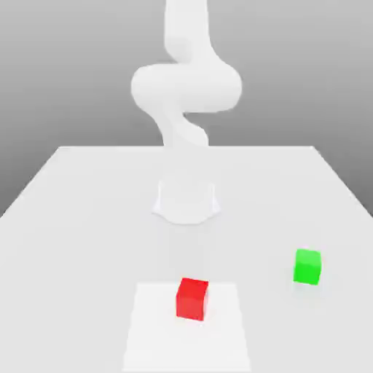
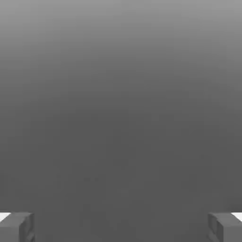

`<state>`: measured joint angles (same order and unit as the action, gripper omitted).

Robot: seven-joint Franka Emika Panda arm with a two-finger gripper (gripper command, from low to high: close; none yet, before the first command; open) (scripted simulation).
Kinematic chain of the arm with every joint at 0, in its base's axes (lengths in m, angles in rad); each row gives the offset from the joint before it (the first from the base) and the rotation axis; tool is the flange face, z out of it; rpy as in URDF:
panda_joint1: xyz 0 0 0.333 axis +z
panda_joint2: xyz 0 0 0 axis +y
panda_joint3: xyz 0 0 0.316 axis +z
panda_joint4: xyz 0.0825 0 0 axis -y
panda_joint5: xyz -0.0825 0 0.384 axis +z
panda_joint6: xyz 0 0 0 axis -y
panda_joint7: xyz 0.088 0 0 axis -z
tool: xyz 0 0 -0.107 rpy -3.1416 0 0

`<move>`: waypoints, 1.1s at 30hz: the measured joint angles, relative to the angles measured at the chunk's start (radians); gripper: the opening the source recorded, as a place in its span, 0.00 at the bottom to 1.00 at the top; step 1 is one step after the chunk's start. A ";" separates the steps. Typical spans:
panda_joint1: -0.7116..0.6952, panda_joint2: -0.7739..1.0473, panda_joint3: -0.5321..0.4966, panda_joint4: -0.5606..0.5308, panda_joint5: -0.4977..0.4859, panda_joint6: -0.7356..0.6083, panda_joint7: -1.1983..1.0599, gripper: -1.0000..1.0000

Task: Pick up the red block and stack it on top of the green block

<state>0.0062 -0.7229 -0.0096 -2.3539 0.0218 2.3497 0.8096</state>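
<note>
Desk (image 1: 80, 189) first: a broad white surface carries both cubes, and the white arm (image 1: 186, 87) rises from its base at the middle of the desk, folded high above it, so the step in hand is judged to be the approach to the first pick, with nothing lifted yet. The red block (image 1: 192, 299) sits near the desk's front edge, about midway along it, on a slightly brighter square patch; the green block (image 1: 307, 266) lies well apart from it, toward the exterior view's right and a little farther from the front edge. In the hand view the end effector (image 2: 121, 227) stands fully open and empty, its two grey fingertips (image 2: 16, 227) spread wide with only plain grey between them. To do this well, bring the hand squarely over the red block before descending, turn the wrist so the pads meet two flat opposite faces, not the corners, come down straight, and close only once the cube sits centred between the pads, low enough to hold firmly
</note>
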 joint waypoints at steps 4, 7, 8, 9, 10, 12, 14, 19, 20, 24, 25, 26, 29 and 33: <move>0.011 0.149 -0.008 -0.098 0.037 0.093 0.020 0.50; 0.017 0.258 -0.006 -0.170 0.058 0.161 0.040 0.50; 0.018 0.295 -0.004 -0.194 0.063 0.184 0.048 0.50; 0.019 0.331 -0.001 -0.218 0.067 0.207 0.056 0.50; 0.019 0.369 0.003 -0.242 0.070 0.230 0.066 0.50; 0.019 0.445 0.012 -0.292 0.072 0.279 0.089 0.50; 0.013 0.525 0.024 -0.343 0.065 0.330 0.120 0.50; 0.000 0.709 0.034 -0.448 -0.013 0.456 0.228 0.50; 0.000 0.745 0.032 -0.450 -0.022 0.485 0.237 0.50; 0.007 0.888 0.022 -0.435 -0.040 0.606 0.251 0.50; 0.008 0.924 0.020 -0.431 -0.041 0.637 0.252 0.50; 0.009 0.948 0.020 -0.428 -0.041 0.657 0.253 0.00; 0.008 0.948 0.020 -0.428 -0.042 0.657 0.255 0.00; 0.008 0.947 0.020 -0.428 -0.045 0.657 0.256 0.00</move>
<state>0.0138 0.2242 0.0108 -2.7815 -0.0231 3.0068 1.0661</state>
